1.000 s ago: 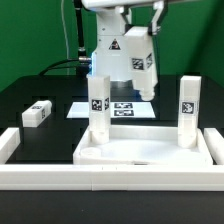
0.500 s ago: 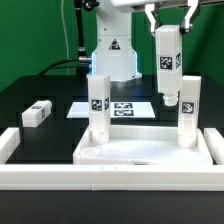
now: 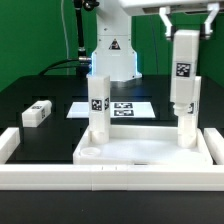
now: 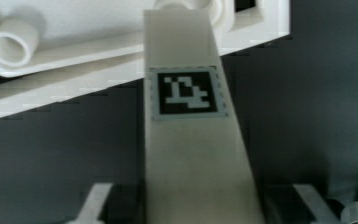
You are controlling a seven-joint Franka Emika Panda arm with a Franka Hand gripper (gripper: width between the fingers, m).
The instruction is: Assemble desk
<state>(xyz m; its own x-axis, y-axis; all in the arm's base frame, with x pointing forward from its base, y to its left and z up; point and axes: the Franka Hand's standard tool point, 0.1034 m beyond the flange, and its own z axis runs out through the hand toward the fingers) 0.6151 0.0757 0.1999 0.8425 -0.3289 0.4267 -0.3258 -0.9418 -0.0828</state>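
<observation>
The white rimmed tabletop panel lies behind the front wall. Two white legs stand upright in it: one at the exterior view's left, one at its right. My gripper is shut on a third leg, held upright in the air in front of the right leg. In the wrist view this held leg with its tag runs between my fingers, over the panel. A fourth leg lies on the table at the exterior view's left.
The marker board lies flat behind the panel, by the robot base. A long low white border wall runs along the front, with ends turning back at both sides.
My gripper has carried the held leg toward the exterior view's right, from over the marker board to in front of the right upright leg. The other parts have not moved.
</observation>
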